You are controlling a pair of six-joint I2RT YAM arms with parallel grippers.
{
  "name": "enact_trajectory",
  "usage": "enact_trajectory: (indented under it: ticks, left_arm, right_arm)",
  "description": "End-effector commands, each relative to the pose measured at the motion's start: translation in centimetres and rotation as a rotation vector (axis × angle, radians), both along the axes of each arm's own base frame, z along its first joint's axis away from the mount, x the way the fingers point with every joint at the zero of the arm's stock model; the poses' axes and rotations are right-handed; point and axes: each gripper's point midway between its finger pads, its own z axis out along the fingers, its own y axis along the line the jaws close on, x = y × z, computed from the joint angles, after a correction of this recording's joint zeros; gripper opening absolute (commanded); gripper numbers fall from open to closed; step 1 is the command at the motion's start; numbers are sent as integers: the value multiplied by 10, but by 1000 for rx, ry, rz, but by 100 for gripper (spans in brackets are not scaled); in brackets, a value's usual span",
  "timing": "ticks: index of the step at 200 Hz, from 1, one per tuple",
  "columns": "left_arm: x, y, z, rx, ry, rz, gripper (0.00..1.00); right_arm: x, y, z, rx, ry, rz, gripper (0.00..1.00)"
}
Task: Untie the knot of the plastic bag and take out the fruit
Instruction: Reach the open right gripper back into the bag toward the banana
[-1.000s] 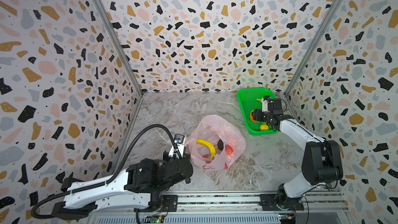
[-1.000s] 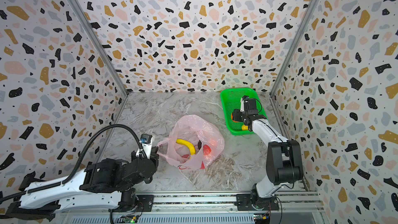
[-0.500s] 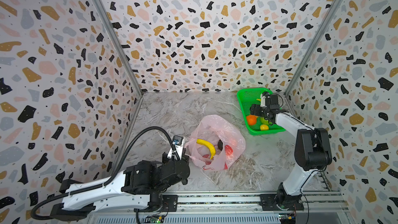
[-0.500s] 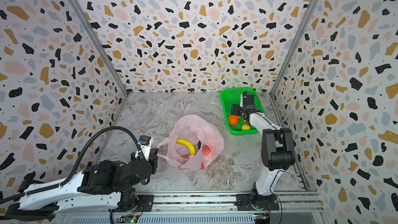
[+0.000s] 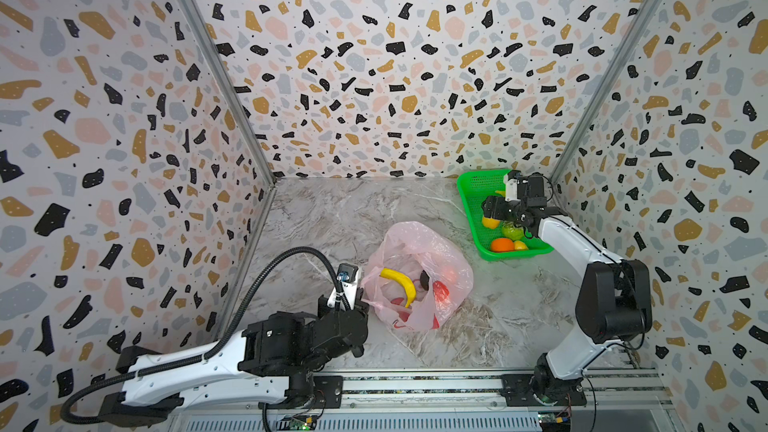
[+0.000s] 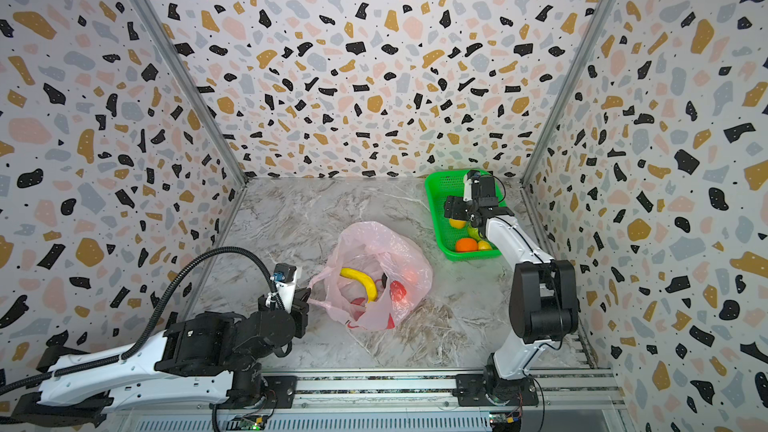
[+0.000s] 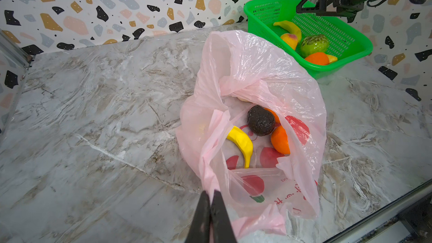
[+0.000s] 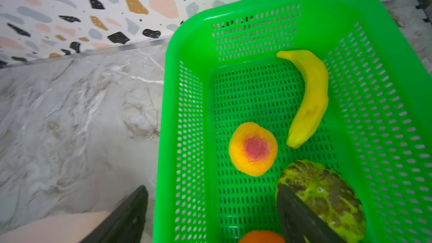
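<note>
Beneath both end effectors spreads the marble tabletop, carrying everything. Just ahead of the left end effector slumps the pink plastic bag, its mouth gaping. No tied knot shows anywhere on it, so I judge the untying done. That end effector is pressed together on a twisted handle strip at the bag's rim, drawn taut toward it. This is probably to hold the mouth open and to stop the light film sliding when something is lifted out.

Well beyond the bag, directly below the right end effector, stands the green mesh basket, evidently the collecting place for the removed fruit. The right end effector is spread wide with nothing between its fingers, one finger over the basket's floor and the other outside its wall.

Under it in the basket lie a bumpy green fruit, a banana, a peach and a tangerine. Inside the bag, ahead of the left end effector, lie a second banana, a dark avocado and the bagged tangerines. By that count, the emptying looks roughly half finished.
</note>
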Motion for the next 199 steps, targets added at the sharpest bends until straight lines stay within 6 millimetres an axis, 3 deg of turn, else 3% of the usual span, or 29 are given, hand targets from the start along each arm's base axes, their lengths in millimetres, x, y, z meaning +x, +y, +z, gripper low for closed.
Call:
enact_trajectory:
  ticks: [1,44,75,92,123,167,199]
  left_arm:
    - [0,-7,2,-20,-17,-26,0]
    - [-2,-8,-1,-17,-7,-40,0]
    - [-5,-7,-13,11,29,-42,0]
    - [-8,-5,-17,8,56,-39,0]
    - [-13,-5,-28,9,104,-41,0]
    - [-13,0,-30,22,114,-26,0]
    - [-12,0,-30,24,109,-20,0]
  right_arm:
    - [-41,48,43,71,-14,192,87]
    - [-144,141,61,145,69,519,85]
    - [-215,197,41,171,175,709,83]
    - [-236,215,21,136,217,765,83]
    - [-245,239,-14,53,231,815,83]
    - [-233,259,-55,-102,220,835,86]
    - [-215,261,-83,-190,212,796,86]
